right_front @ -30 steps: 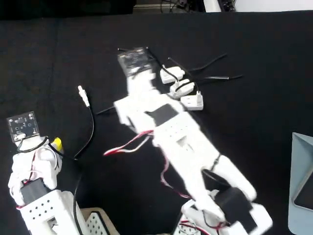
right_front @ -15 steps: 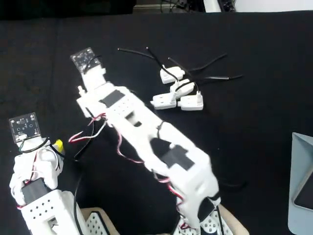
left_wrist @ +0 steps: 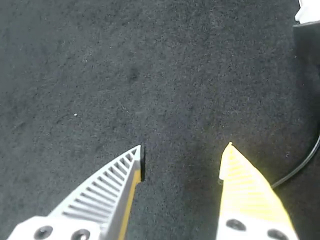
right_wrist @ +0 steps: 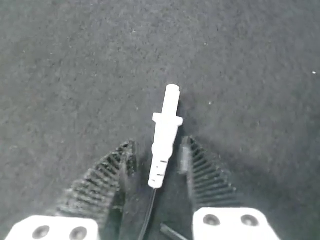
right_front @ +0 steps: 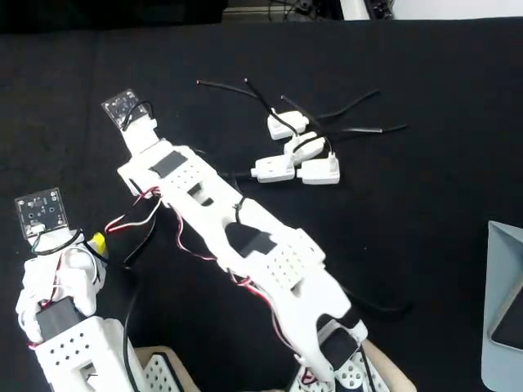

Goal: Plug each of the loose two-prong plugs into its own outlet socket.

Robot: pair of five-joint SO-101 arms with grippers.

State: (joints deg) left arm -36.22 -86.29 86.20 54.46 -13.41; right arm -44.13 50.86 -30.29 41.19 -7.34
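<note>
While the loose white plug lies flat on the black tabletop, toward its left edge, the right gripper straddles its cord end. The jaws are partly open, one finger on either side, with gaps showing. Its black cord runs back between the fingers. The white outlet sockets cluster well apart, nearer the far edge. The left gripper hangs wide open near the near left corner, holding nothing.

Right arm spans the table near outlet sockets.
</note>
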